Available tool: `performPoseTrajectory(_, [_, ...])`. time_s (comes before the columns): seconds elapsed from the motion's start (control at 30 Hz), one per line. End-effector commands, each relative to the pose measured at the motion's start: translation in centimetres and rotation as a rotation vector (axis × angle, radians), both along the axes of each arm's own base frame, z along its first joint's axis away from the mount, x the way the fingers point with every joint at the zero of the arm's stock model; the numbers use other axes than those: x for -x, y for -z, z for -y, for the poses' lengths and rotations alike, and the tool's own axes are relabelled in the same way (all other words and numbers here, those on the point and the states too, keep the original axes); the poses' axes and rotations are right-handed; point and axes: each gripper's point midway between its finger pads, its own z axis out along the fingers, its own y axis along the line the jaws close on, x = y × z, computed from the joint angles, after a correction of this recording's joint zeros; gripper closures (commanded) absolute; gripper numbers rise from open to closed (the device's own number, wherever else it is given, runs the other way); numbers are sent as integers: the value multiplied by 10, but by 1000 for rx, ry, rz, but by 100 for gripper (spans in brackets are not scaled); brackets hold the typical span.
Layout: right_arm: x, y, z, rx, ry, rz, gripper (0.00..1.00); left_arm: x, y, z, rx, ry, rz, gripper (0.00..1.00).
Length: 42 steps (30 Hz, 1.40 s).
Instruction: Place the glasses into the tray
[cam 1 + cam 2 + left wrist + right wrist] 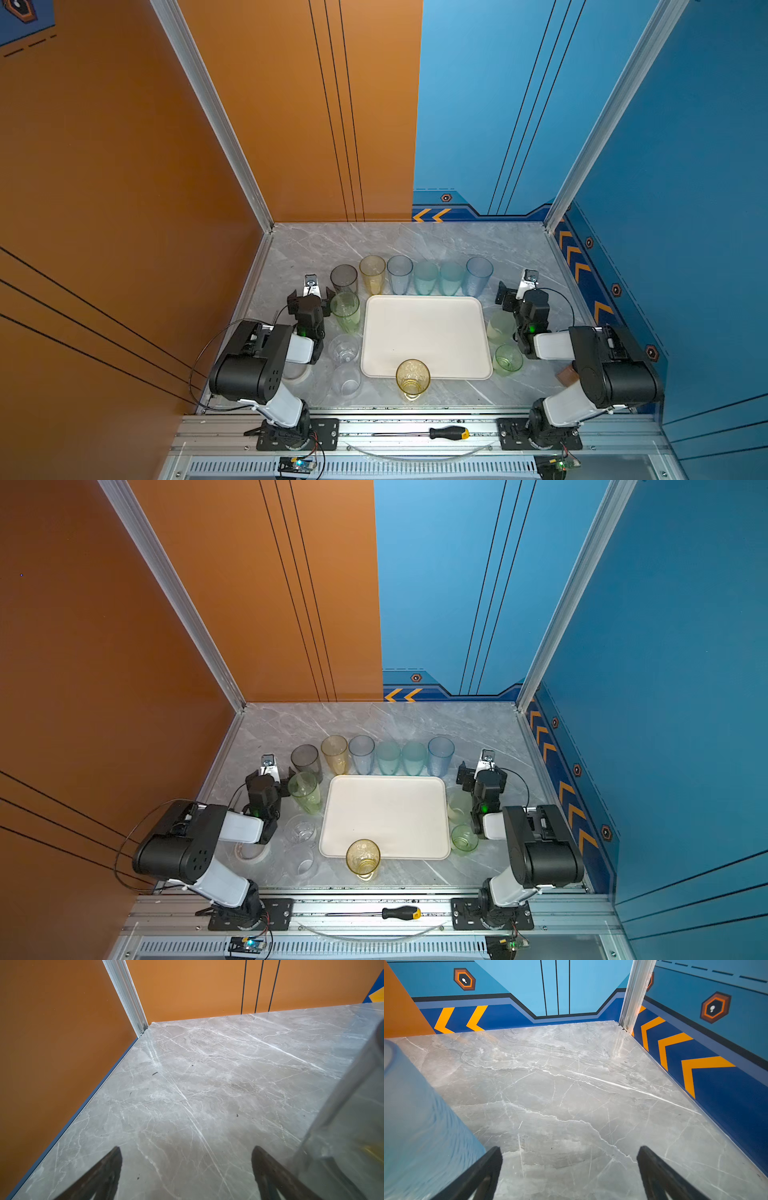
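**Desk:** What are we looking at?

**Photographer:** A cream tray (424, 332) stands empty in the middle of a marble-patterned counter (415, 241). A dozen glasses (426, 277) ring it. Six stand in a row along its far edge, three down the left side and two on the right. A short yellow glass (412, 378) stands at the near edge, its base seemingly on the counter rather than inside the tray.

**Desk:** And the hands?

**Photographer:** Both are spread wide and hold nothing. The left hand (187, 1148) has only bare counter between its fingers (268, 1167), with a smoky grey glass (353, 1105) just beside one of them. In both top views a tall green tumbler (345, 311) also stands just beside that hand. The right hand (569, 1148) is empty too, with a tall blue glass (415, 1115) close at its side.

**Desk:** Why the ring?

**Photographer:** My reading is that it puts glasses within each hand's reach, with the tray central for both. The wide-set jaws suit tumblers of that girth.

**Desk:** Progress?

**Photographer:** Nothing is in yet, by the look of it. Crowding is the risk. Neighbours in the far row stand almost touching, so a finger slipping between them could tip one over.
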Motion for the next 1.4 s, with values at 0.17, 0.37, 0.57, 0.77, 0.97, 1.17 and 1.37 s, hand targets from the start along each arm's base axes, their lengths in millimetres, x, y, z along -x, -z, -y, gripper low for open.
performPoseTrajectory(0.17, [0, 1, -2, -9, -2, -10, 0, -4, -8, 1, 11, 1, 22, 2])
performPoseTrajectory(0.37, [1, 1, -2, -9, -2, -11, 0, -4, -8, 1, 11, 0, 22, 2])
performPoseTrajectory(0.57, [0, 1, -2, -8, -2, -13, 0, -4, -8, 1, 10, 2, 21, 2])
performPoseTrajectory(0.77, [0, 2, -3, -10, -4, -14, 0, -5, -8, 1, 17, 7, 21, 2])
performPoseTrajectory(0.97, [0, 2, -3, -9, -3, -14, 0, -10, -4, 6, 50, 70, -8, 2])
performPoseTrajectory(1.17, [0, 1, -3, -9, -4, -14, 0, -11, -3, 4, 85, 89, -18, 12])
performPoseTrajectory(1.37, [0, 1, -2, -20, -10, -10, 11, 4, -54, -1, -33, -52, 28, 26])
